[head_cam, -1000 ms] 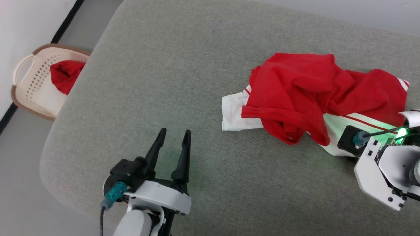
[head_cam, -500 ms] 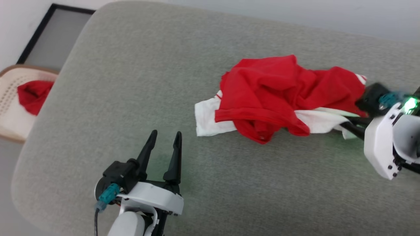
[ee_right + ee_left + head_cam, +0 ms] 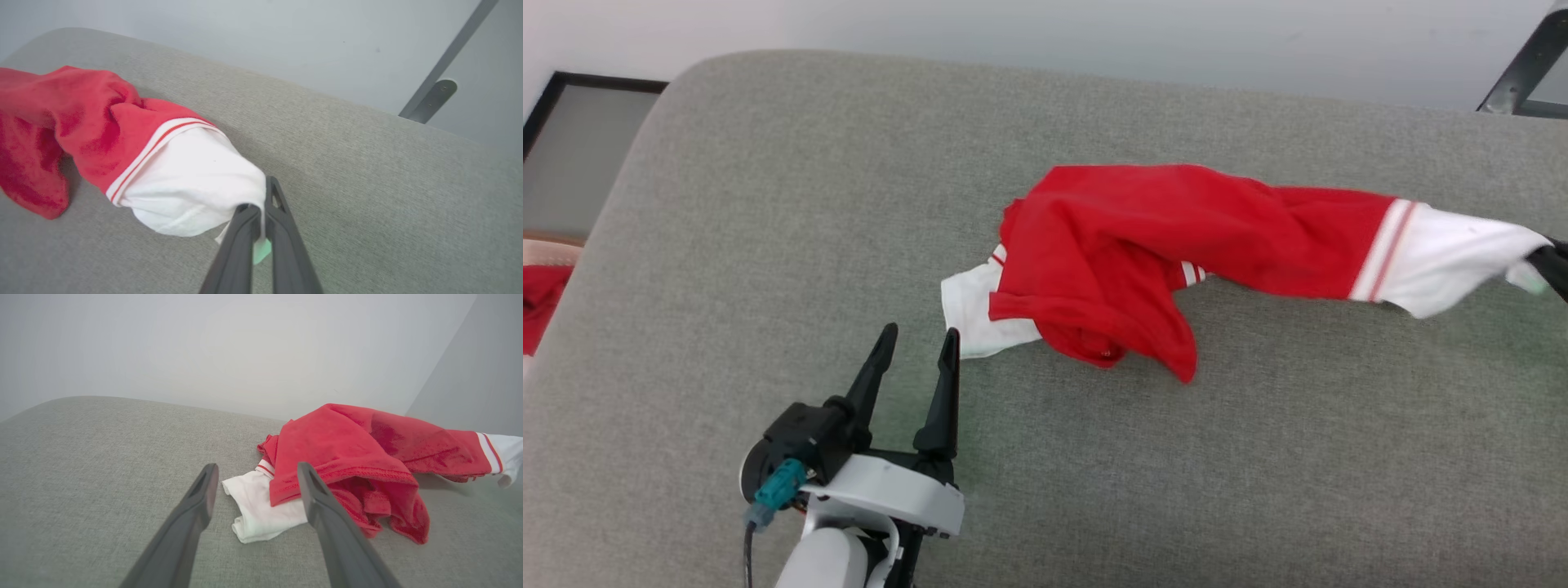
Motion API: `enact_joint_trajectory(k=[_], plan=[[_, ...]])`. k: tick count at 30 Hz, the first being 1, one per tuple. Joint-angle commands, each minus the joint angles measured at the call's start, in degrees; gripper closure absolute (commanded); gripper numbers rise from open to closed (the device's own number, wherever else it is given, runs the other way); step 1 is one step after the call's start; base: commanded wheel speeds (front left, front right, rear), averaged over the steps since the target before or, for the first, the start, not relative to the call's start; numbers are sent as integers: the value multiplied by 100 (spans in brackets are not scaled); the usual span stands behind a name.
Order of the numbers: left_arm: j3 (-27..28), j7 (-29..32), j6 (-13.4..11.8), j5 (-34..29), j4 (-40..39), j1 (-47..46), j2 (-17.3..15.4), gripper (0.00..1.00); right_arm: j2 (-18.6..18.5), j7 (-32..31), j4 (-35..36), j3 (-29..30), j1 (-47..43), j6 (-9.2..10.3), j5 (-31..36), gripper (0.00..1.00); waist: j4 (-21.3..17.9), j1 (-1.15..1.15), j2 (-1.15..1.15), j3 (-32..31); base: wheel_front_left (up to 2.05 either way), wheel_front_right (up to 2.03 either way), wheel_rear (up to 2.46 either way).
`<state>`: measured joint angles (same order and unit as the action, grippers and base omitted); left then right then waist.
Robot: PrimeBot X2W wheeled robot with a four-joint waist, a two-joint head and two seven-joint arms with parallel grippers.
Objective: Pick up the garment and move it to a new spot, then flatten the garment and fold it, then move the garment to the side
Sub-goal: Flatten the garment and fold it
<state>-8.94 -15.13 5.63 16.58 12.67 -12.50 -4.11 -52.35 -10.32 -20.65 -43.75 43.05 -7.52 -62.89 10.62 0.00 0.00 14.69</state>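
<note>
Grey padded bench (image 3: 768, 204): your right tool (image 3: 261, 212) has clamped the shirt (image 3: 1143, 237) by its white sleeve end and pulled it out long, rightward. Left tool (image 3: 920, 331) waits open near its other end. Spreading underway.

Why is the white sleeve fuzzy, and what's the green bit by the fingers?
Head view: the white sleeve end looks slightly smeared; right wrist view: a green glow tints the cloth tip pinched in the right gripper; left wrist view: the fingers of the left gripper look soft.
</note>
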Motion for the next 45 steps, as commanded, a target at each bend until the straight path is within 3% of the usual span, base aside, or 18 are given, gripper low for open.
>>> enact_joint_trajectory(k=[1,12,24,25,26,27,35,41,45], plan=[[-3,0,36,-27,-14,41,-23,0,12,129,-121,120,-137,4,71,100,-23,0,0,17,0,0,0],[-54,0,32,-30,-26,-18,-110,0,-338,625,-725,327,-495,5,1395,100,-6,0,0,171,0,0,0],[-105,35,10,-20,-45,-66,-212,0,-123,398,-628,214,-994,5,1379,100,-51,0,0,174,0,0,0],[-97,37,5,-24,-54,-74,-237,0,-104,434,-631,237,-980,5,1401,74,-69,0,0,161,0,0,0],[-93,46,12,-25,-66,-88,-260,0,-99,463,-645,270,-971,5,1430,55,-86,0,0,146,0,0,0],[-91,71,13,-24,-83,-100,-283,0,-80,492,-667,294,-978,5,1452,1,-102,0,0,121,0,0,0],[-19,425,75,-37,-388,-218,-816,0,19,884,-577,571,-1224,5,1595,0,-344,0,0,-155,0,0,0],[78,1069,138,73,-828,-502,-1555,0,189,1402,14,1134,-1573,5,1581,0,-662,0,0,-351,0,0,0],[30,1627,174,256,-1031,-962,-2100,0,513,1649,697,1625,-1969,5,1505,0,-882,0,0,-416,0,0,0]])
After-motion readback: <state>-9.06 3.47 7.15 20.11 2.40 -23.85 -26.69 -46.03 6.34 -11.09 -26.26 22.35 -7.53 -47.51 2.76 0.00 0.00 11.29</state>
